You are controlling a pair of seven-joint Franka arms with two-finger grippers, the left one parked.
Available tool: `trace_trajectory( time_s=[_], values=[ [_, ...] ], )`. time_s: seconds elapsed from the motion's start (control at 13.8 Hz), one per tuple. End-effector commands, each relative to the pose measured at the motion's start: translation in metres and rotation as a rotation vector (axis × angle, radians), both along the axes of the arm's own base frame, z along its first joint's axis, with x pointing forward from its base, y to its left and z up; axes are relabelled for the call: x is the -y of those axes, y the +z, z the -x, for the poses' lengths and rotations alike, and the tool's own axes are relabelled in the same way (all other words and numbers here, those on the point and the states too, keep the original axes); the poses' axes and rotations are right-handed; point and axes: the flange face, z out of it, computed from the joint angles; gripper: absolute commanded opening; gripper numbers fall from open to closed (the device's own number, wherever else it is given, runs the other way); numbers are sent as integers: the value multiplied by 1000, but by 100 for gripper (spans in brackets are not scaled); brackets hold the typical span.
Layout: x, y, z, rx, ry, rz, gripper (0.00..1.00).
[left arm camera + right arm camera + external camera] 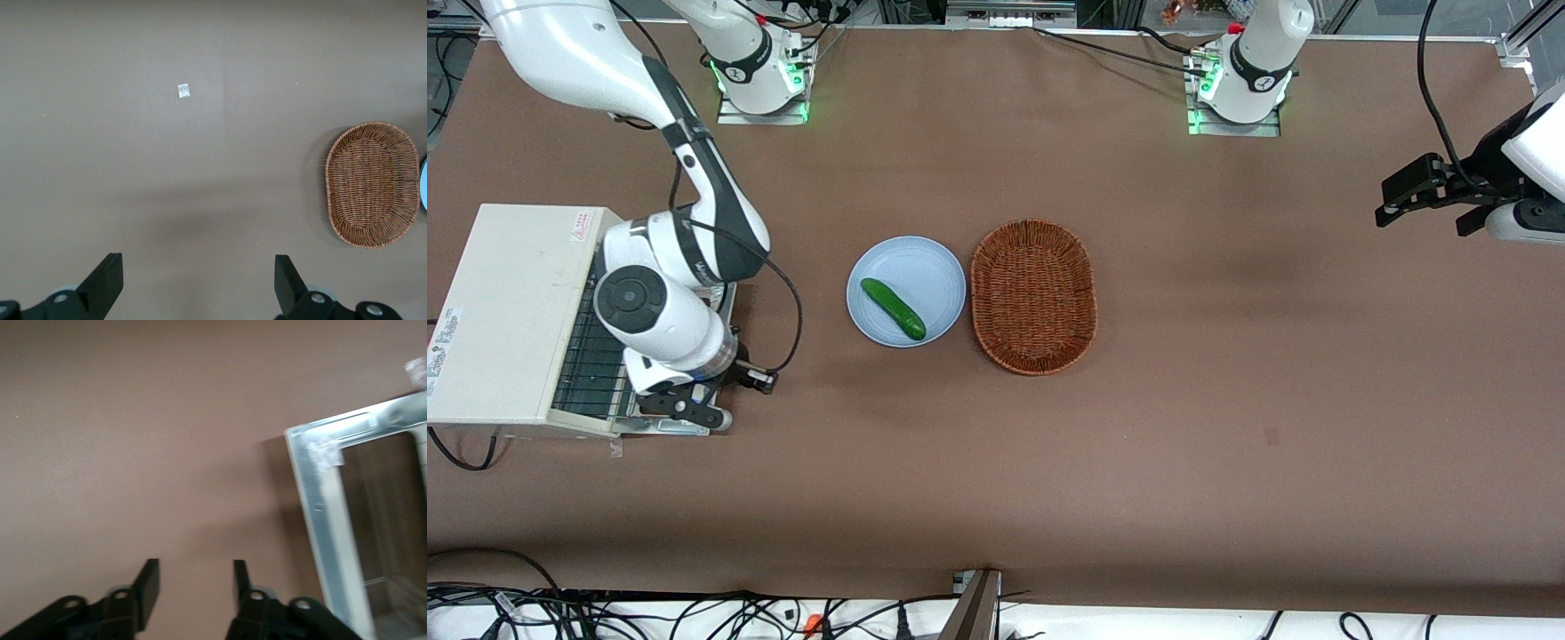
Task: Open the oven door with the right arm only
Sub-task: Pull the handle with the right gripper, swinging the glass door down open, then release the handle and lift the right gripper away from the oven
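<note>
Front view: gripper (694, 411) is hovering by the door (333, 540), fingers parted, empty; looking stiff, hinged, best grabbed by its handle.

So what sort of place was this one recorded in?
Probably a robotics lab, not a kitchen: the oven sits on a brown-covered table with arm bases bolted on and loose cables at its edges. The gripper, open, hangs beside the opened oven door.

Cream oven (511, 302); black end effector (190, 587); green cucumber (893, 308).
</note>
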Motion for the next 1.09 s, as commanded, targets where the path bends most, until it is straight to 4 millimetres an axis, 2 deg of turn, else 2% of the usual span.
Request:
trace_trajectory(
  time_s=[0.0,0.07,0.29,0.51,0.65,0.72,1.01],
  values=[
    [14,75,22,-16,38,-36,100],
    [18,101,31,-14,31,-87,100],
    [34,173,65,-36,174,-69,100],
    [39,228,97,-41,258,-46,100],
    [39,252,113,-39,320,-66,100],
    [42,257,116,-35,319,-66,100],
    [48,264,120,-46,349,-122,100]
  ],
)
